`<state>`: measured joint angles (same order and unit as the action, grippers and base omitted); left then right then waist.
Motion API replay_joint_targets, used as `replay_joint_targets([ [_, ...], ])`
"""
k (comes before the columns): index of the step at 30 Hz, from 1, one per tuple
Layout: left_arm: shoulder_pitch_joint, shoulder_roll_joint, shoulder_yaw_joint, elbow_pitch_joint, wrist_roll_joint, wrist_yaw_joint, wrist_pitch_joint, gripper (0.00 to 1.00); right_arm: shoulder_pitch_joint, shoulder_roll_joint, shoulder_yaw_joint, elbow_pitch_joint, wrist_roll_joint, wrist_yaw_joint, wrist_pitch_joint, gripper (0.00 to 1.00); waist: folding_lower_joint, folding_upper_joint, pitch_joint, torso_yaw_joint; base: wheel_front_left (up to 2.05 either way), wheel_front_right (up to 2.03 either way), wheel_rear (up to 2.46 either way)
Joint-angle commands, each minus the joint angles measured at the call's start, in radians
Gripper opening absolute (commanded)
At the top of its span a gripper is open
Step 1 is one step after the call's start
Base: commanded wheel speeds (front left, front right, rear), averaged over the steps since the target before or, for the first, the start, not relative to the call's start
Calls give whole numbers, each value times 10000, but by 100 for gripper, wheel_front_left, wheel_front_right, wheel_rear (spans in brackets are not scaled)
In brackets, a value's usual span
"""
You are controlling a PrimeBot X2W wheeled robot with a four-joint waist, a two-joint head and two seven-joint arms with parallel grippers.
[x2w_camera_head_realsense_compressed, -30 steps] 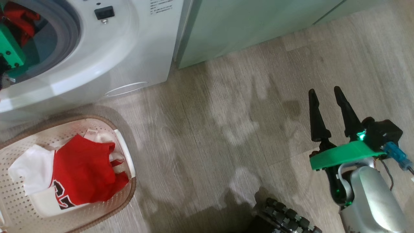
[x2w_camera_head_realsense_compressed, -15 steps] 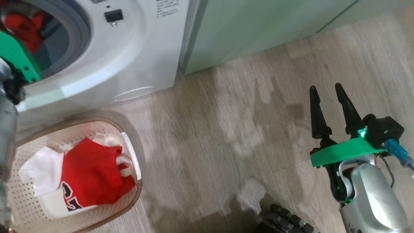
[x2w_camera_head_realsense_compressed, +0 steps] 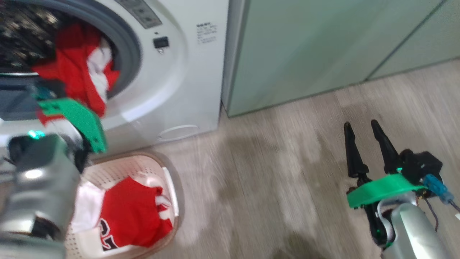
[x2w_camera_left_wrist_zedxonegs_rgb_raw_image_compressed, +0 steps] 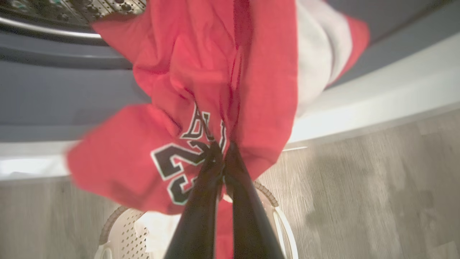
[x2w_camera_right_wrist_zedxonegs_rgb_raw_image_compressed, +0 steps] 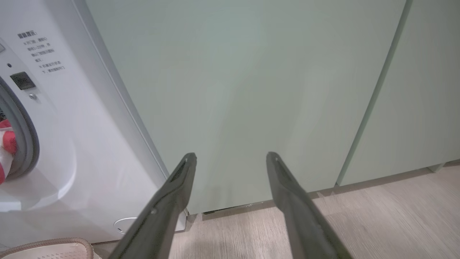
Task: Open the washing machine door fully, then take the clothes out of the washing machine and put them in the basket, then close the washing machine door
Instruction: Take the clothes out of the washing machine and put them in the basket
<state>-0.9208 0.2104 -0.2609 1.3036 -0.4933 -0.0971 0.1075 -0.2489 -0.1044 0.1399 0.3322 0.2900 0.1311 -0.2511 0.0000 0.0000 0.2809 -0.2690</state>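
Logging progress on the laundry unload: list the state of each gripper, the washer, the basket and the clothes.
left gripper: shut on the held jersey.
right gripper: open, empty.
held jersey: red, trailing out of the washer's mouth.
washing machine: mouth uncovered, drum exposed.
basket: holds a second red jersey and a white garment.

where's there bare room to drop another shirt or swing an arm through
Widest bare patch: floor between the basket and the right gripper, below the green cabinets. Inside the basket, a strip on the washing machine side is bare; a red shirt and white garment fill the rest. Crowded: the drum mouth, where the left gripper pinches the jersey.
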Motion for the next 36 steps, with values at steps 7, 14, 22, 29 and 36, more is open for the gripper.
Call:
replay_joint_targets([
  [7, 1223, -231, -207, -154, -46, -238, -464, 0, 428, -265, 107, -190, -13, -4, -107, 100, 0, 0, -1089, 820, 0, 0, 0],
  [14, 2277, -637, -361, -144, -273, -308, -417, 0, 541, -286, 67, -230, 25, -4, -107, 100, 0, 0, -1170, 1156, 0, 0, 0],
  [22, 3221, -869, -548, -134, -473, -325, 289, 0, 353, -288, 157, -342, 47, -4, -107, 100, 0, 0, -605, 1081, 0, 0, 0],
  [29, 3667, -659, -382, -131, -802, -207, 976, 0, 119, -384, 134, -411, 80, -4, -107, 100, 0, 0, 154, 816, 0, 0, 0],
  [36, 3112, -419, -317, -130, -853, 227, 723, 0, -172, -482, 18, -571, 73, -4, -107, 100, 0, 0, 1088, 700, 0, 0, 0],
])
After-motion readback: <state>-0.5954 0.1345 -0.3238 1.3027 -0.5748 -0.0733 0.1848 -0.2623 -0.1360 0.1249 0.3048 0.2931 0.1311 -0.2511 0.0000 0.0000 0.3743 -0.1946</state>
